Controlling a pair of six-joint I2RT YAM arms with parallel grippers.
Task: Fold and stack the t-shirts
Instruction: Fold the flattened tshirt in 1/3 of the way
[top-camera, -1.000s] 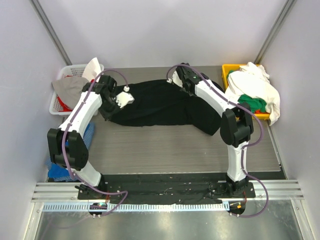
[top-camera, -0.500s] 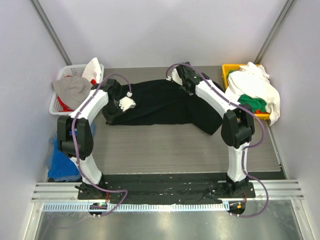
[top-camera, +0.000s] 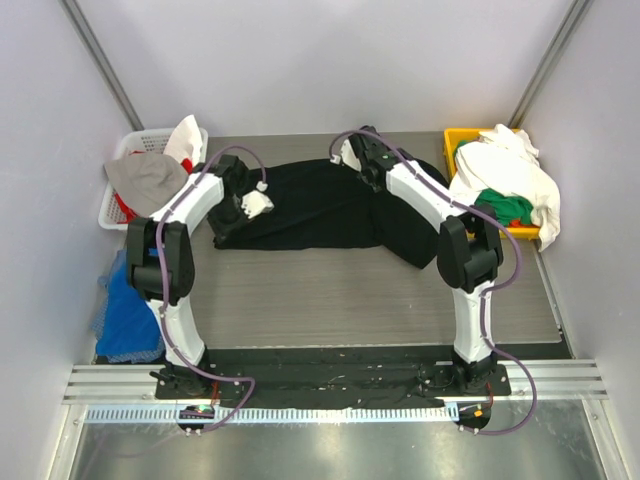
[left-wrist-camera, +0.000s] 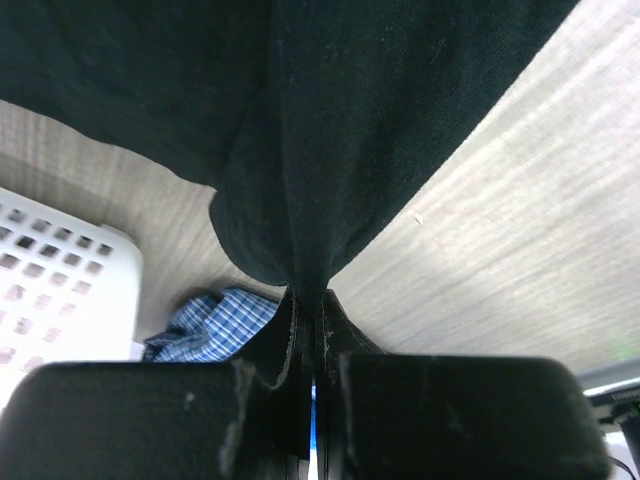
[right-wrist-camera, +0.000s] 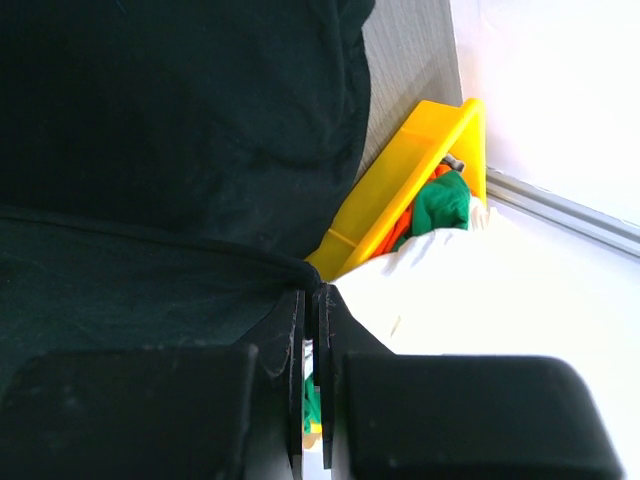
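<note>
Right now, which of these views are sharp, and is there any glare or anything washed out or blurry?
Top external view: sharp and evenly lit, with glare on the metal plate, and the black t-shirt too dark to show folds. Left wrist view: left pincer near the lens is blurred, table grain crisp. Right wrist view: white fabric is washed out, yellow bin sharp.

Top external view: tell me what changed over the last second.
The left arm folded its elbow inward, away from the near edge; the left gripper stayed clamped on the black t-shirt. The right gripper, also clamped on it, barely moved. The shirt, white basket and yellow bin stayed put.
</note>
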